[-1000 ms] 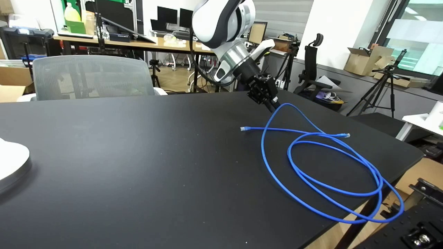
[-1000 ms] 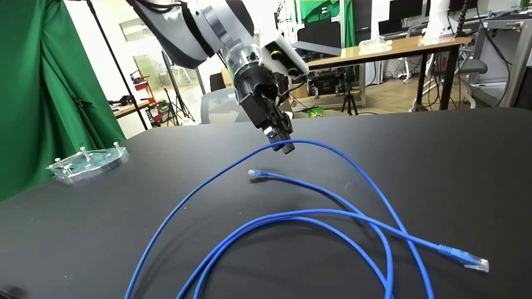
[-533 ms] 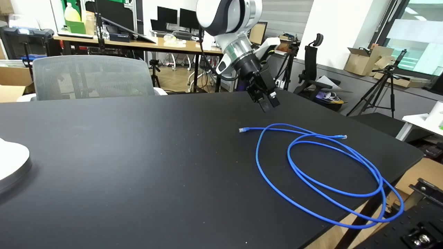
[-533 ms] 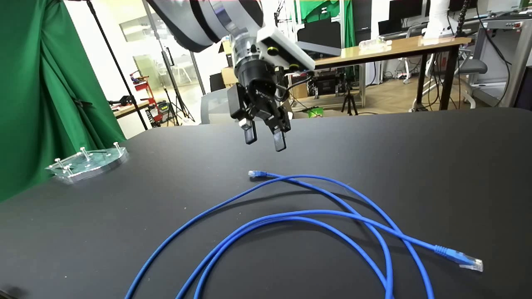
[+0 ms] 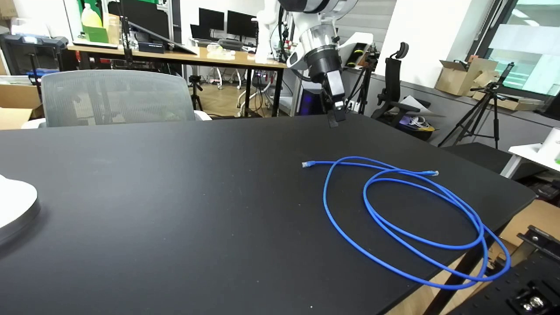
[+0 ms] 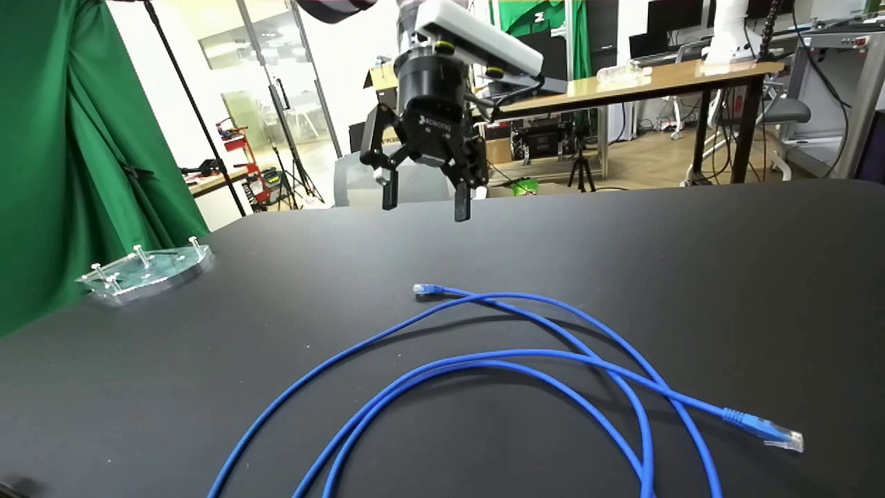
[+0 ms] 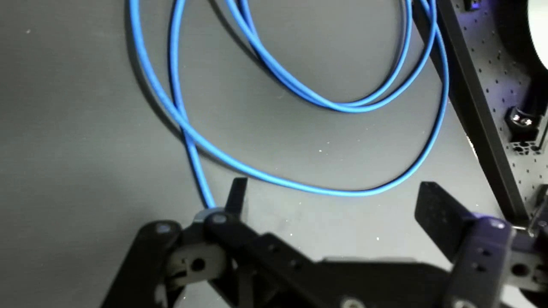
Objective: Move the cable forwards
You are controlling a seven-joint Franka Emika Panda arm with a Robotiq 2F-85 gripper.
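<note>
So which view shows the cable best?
Best in an exterior view, which frames the whole cable, both plugs included. Cropped in an exterior view: loops run off the bottom but both plugs show; in the wrist view, loops run off the top.

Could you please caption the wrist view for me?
Thin blue cable looped across a dark tabletop, beyond an open, black two-fingered gripper.
</note>
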